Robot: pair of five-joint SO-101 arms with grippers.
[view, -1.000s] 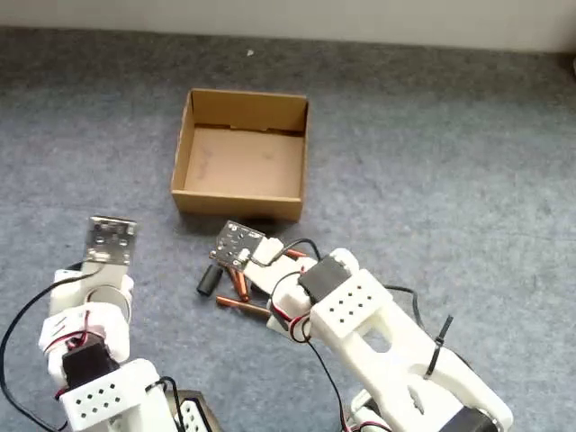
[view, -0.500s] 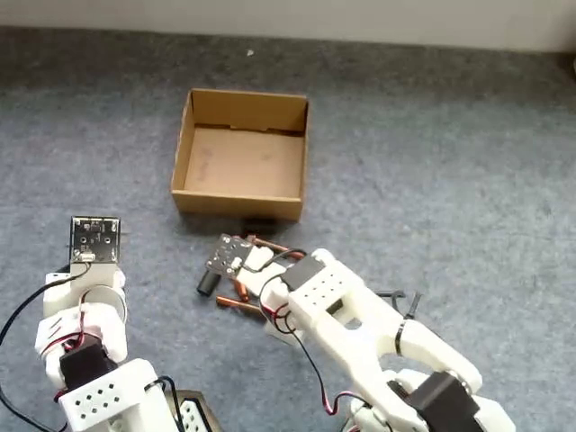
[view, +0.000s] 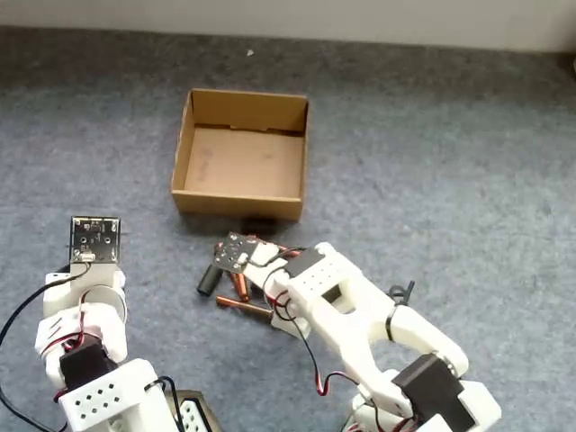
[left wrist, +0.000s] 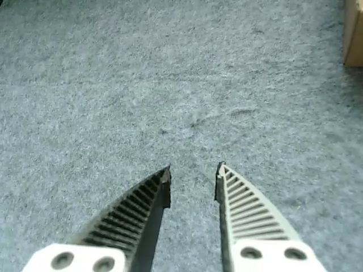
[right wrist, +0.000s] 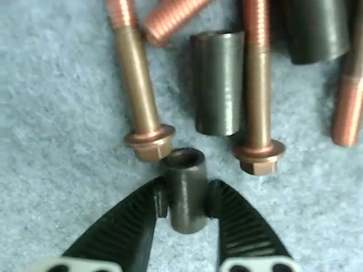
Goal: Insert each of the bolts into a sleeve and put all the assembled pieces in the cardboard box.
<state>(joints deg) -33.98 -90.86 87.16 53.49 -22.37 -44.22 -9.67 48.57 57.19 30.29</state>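
Observation:
Several copper bolts (right wrist: 139,85) and dark sleeves (right wrist: 218,82) lie in a pile on the grey carpet, just in front of the cardboard box (view: 238,205). In the high view the pile (view: 239,288) is partly hidden under the right arm. My right gripper (right wrist: 187,192) is down at the pile, shut on a short dark sleeve (right wrist: 187,187) that stands with its bore facing up beside a bolt's head. My left gripper (left wrist: 193,173) is open over bare carpet to the left of the pile, with nothing between its fingers. In the high view its wrist (view: 94,239) is at the left.
The box interior shows bare cardboard. One more dark sleeve (view: 208,282) lies at the pile's left edge. A corner of the box (left wrist: 354,34) shows in the left wrist view. Carpet stretches open to the right and behind the box.
The right arm has swung round and lowered over the pile, its gripper staying at the bolts. The left wrist drew back a little to the left, then held still.

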